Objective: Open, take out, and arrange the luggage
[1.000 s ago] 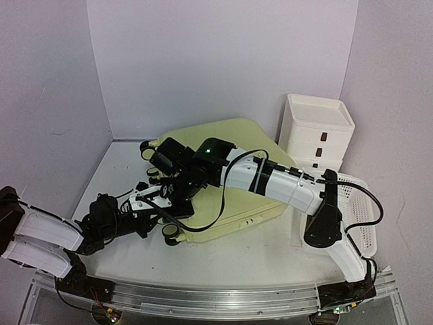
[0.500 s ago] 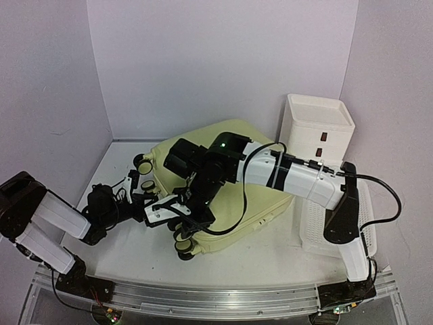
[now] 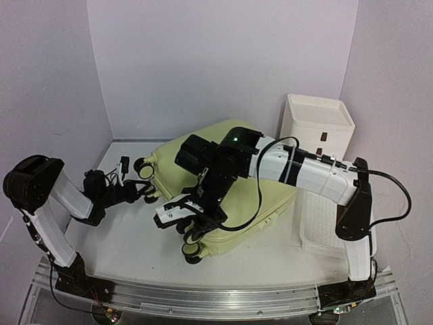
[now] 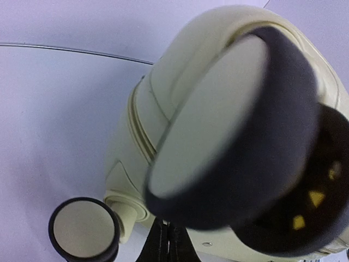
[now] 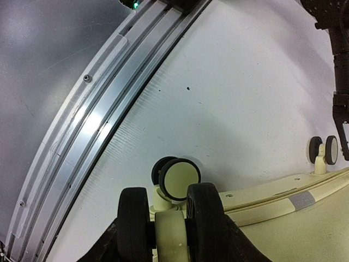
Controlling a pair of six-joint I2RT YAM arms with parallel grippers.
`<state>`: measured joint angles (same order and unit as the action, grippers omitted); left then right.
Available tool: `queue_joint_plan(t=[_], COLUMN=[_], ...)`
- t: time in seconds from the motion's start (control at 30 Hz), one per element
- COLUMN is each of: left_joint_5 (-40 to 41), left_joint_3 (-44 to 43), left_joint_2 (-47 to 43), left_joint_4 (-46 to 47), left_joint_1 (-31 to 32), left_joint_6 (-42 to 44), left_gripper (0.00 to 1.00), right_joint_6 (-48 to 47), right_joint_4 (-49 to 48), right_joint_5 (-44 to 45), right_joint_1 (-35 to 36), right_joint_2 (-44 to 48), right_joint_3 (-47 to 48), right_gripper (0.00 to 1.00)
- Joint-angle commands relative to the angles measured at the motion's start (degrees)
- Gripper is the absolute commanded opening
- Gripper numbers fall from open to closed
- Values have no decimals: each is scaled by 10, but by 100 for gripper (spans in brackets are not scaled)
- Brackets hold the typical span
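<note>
Pale purple walls [image 3: 203, 61] stand round a white table [image 3: 128, 250]. On it, the right gripper [image 5: 172, 240] is half open and hugs a black twin wheel [image 5: 204, 218] of the luggage [image 3: 274, 203], which lies flat and closed just behind it. I think it should hold tight and turn slowly, so the wheel cannot slip out. The left gripper [image 3: 145, 191] is pinched closed on nothing, near a second wheel [image 3: 142, 164]. Past the case sit a white drawer box [image 3: 318, 132] and a basket [image 3: 318, 233].

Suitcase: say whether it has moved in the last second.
Yes. The suitcase has swung its wheeled end nearer the front rail.
</note>
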<state>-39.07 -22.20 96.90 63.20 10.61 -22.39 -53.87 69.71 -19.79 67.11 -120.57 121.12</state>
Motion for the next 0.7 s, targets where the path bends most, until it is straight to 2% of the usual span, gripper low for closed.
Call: queue_joint_plan(t=[0.0,0.33,0.57,0.67], left_joint_5=[1,-54,-57,-25], left_joint_3=[-62,-213,-297,-308], left_joint_2=[46,190,223,203], left_joint_4=[57,44,-42,-123], left_joint_1=[-54,-68,-65,-67], left_joint_6=[-66,-191,-186,-143], left_gripper=[0,0,0,0], right_joint_6=[96,94,92,90], right_joint_4=[142,162,172,178], right_joint_5=[-95,-134,-147,-148], right_joint_1=[-26,-26,-26,-26], right_joint_2=[44,31,16,11], right_joint_3=[-23,-3,19,25], right_gripper=[19,18,17,14])
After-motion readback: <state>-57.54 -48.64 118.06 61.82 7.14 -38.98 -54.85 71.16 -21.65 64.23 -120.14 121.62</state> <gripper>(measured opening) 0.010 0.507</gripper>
